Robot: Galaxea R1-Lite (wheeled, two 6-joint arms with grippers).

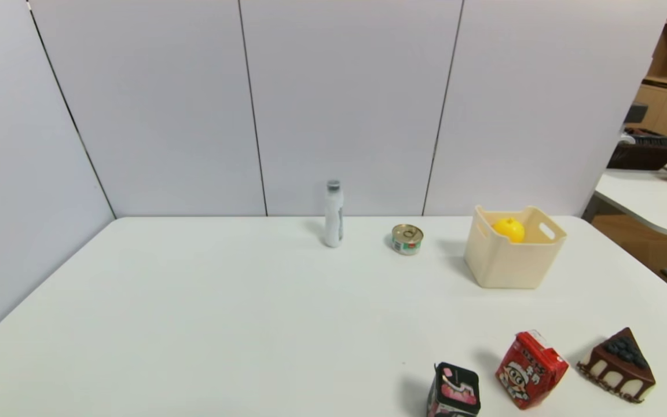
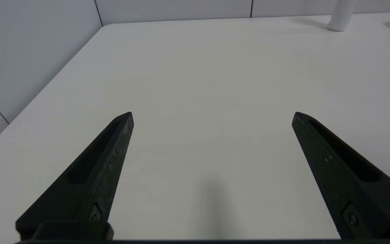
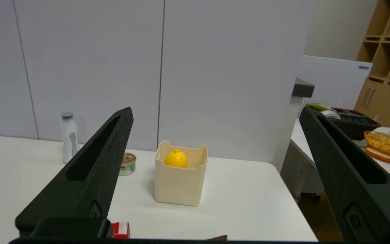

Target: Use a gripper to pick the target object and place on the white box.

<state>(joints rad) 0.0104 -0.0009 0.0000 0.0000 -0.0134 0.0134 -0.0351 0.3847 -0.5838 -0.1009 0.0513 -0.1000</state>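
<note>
step: pull clear | lemon [image 1: 509, 229] in white box [image 1: 501, 266], right of frame | right gripper [image 3: 215, 115] spread empty | retreat without clipping rim

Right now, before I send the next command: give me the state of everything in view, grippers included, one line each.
yellow lemon toy: inside the box, released.
white box: upright on the table.
right gripper: open, empty, clear of the box.
left gripper: open, empty, over bare table.
white bottle: upright, capped.
tin can: upright, sealed.
red carton: leaning.
black-pink carton: upright.
cake slice toy: resting on the table.
</note>
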